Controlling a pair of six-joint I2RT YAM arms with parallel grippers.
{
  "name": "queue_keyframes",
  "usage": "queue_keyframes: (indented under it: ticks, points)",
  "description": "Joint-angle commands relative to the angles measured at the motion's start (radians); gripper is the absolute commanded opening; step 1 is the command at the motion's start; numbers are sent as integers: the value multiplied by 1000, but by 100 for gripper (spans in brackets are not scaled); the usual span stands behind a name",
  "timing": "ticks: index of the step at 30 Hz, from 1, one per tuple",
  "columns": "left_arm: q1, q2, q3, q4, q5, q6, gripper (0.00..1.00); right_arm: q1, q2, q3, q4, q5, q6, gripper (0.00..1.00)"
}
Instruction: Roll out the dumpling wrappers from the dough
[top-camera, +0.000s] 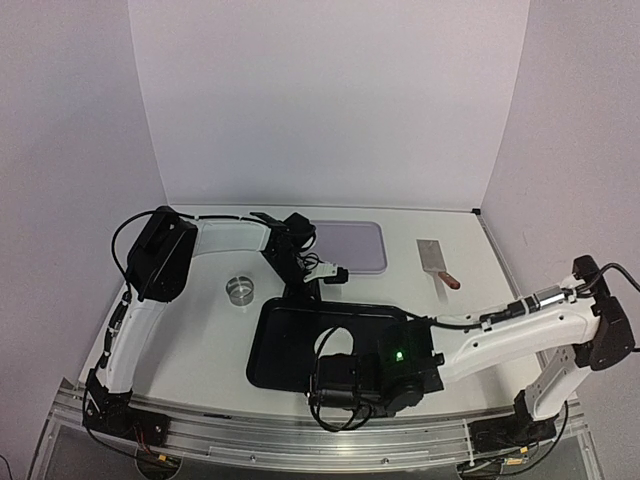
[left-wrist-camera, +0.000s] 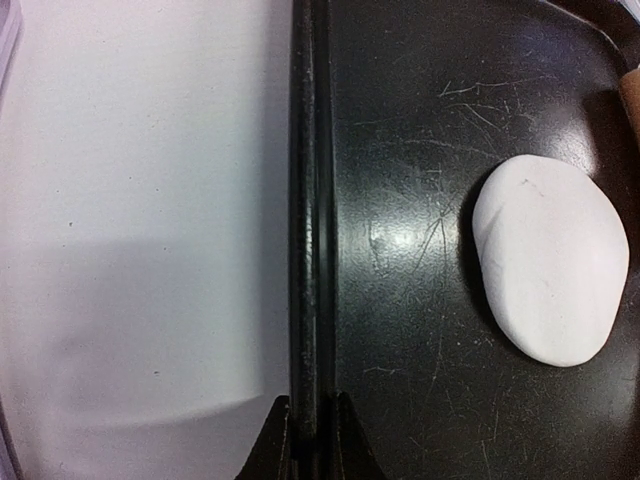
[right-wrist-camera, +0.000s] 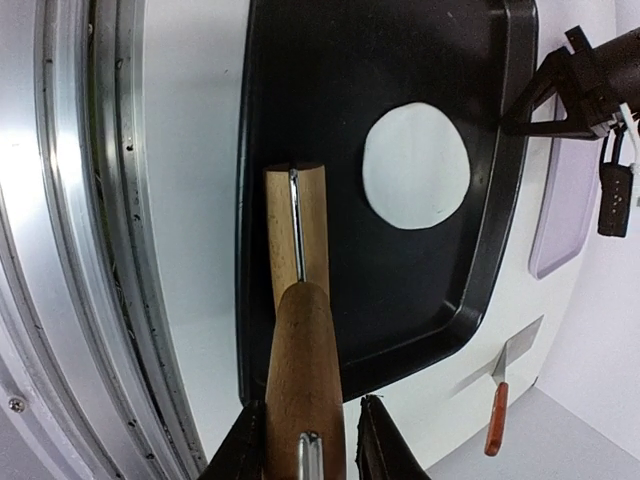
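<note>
Right wrist view: right gripper (right-wrist-camera: 312, 425) clamps a wooden rolling pin (right-wrist-camera: 300, 300); flat white dough round (right-wrist-camera: 415, 165) at one o'clock on black tray (right-wrist-camera: 320, 80), whose rim left gripper (left-wrist-camera: 310, 425) pinches.

Top view looks down from high behind the worktop (top-camera: 200, 330); both wrist views closely face the black tray (top-camera: 285, 350) and white dough (left-wrist-camera: 550, 260).

plain white backdrop walls (top-camera: 330, 100) — white tabletop (top-camera: 200, 340), aluminium rail (top-camera: 300, 445) along near edge

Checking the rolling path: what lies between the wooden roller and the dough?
Only bare black tray lies between the roller and the dough; the right wrist view shows it.
</note>
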Motion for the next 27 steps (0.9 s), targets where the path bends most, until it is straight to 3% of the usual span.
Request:
queue_keyframes:
  ticks: [1, 8, 12, 19, 27]
  points:
    - [27, 10, -23, 30, -146, 62, 0, -89, -44, 137, -17, 7, -221, 0]
    - [27, 10, -16, 32, -139, 46, 0, -229, 11, 144, 177, -91, -562, 0]
    - [26, 13, -12, 32, -141, 46, 0, -282, 61, 94, 277, -138, -642, 0]
    - [27, 15, -4, 29, -141, 47, 0, -282, 88, -35, 318, -225, -550, 0]
    - [27, 13, -7, 26, -140, 45, 0, -179, 44, -211, 240, -255, -331, 0]
